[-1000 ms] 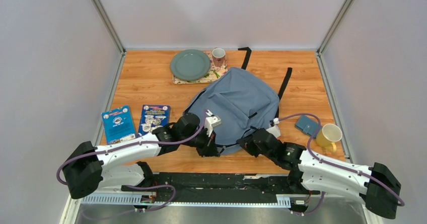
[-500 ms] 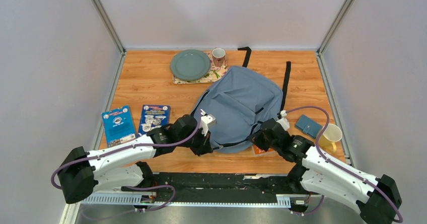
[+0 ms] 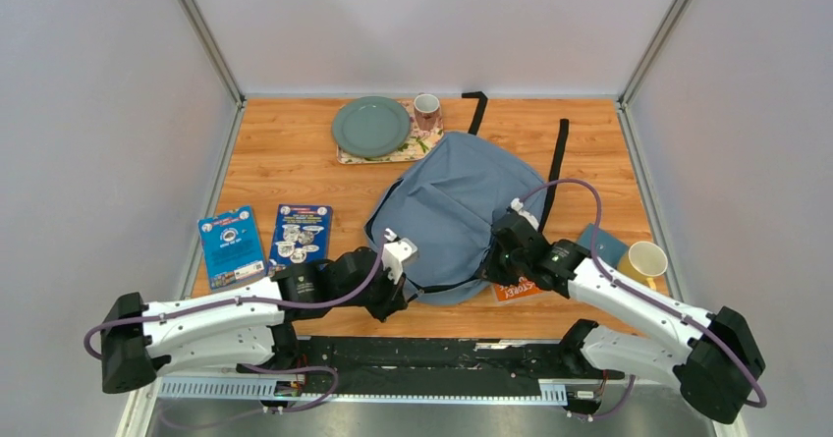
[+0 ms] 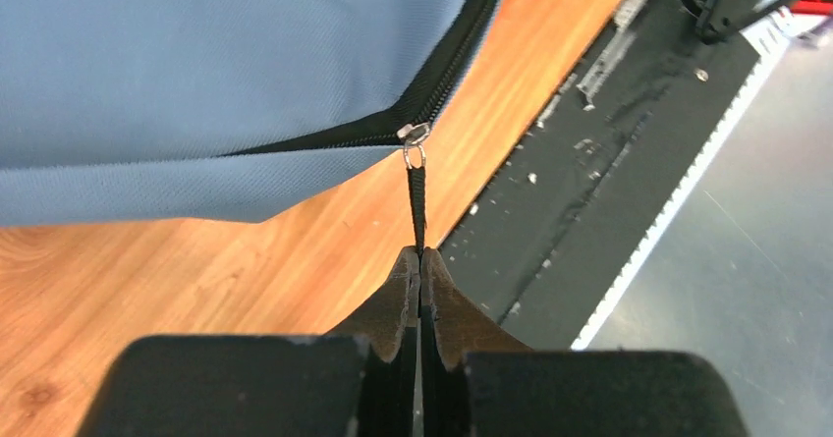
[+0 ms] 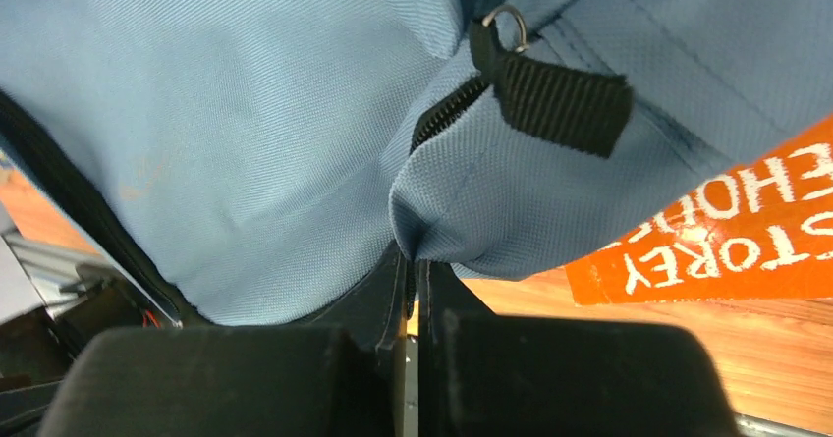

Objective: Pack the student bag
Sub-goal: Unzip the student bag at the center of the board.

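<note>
Left gripper is pinched fully shut on the thin black zip pull, drawn taut up to the slider. The right gripper is closed too, nipping a fold of fabric at the bag's edge, just below a wider black tab (which it does not hold). The student bag lies flat on the table, partly over an orange booklet. The step looks like unzipping: one claw anchors, the other draws. Next, the left should pull along the zip line with steady tension, lest the thin pull slip out.
</note>
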Controlling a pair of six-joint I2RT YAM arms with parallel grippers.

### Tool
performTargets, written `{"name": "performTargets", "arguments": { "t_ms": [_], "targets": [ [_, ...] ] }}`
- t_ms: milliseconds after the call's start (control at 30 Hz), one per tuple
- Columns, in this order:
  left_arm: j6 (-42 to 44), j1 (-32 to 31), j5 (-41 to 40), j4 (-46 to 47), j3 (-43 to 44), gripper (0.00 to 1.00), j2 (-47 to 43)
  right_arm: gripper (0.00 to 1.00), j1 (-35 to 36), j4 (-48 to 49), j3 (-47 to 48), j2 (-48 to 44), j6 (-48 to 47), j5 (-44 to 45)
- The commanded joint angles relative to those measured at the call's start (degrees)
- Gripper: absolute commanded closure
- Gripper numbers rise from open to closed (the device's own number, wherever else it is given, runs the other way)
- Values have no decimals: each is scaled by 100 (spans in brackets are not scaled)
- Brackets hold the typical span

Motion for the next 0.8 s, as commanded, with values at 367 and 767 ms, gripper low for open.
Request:
{"name": "performTargets", "arguments": {
  "t_ms": [367, 767],
  "targets": [
    [-143, -1876, -123, -304, 921, 100, 1295, 100, -26, -789, 792, -632, -1545, 1299],
    [-160, -2483, -824, -244, 1286, 100, 1405, 100, -26, -175, 539, -571, -2310, 734]
  ]
}}
